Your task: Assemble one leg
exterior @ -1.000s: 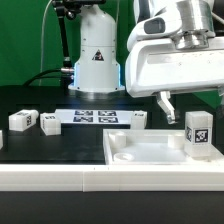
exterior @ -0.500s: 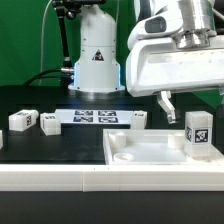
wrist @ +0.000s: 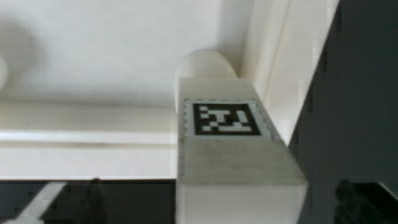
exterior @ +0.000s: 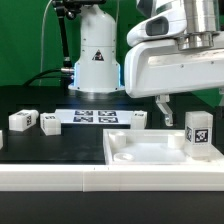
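A leg (exterior: 198,133), a white post with a square tag, stands upright in the right corner of the large white tray-like piece (exterior: 140,150). My gripper (exterior: 190,100) hangs just above it, with one light grey finger (exterior: 163,105) showing. In the wrist view the same leg (wrist: 228,135) lies between my gripper's (wrist: 210,203) two fingers (wrist: 54,205), with a gap on each side. The jaws are open and touch nothing. Three more legs lie on the black table, two (exterior: 22,120) (exterior: 49,122) at the exterior view's left and one (exterior: 137,119) near the middle.
The marker board (exterior: 92,116) lies flat behind the tray. The robot's white base (exterior: 97,55) stands at the back. A white rail (exterior: 60,176) runs along the table's front edge.
My gripper has turned slightly above the standing leg. The leg and the other parts have not moved.
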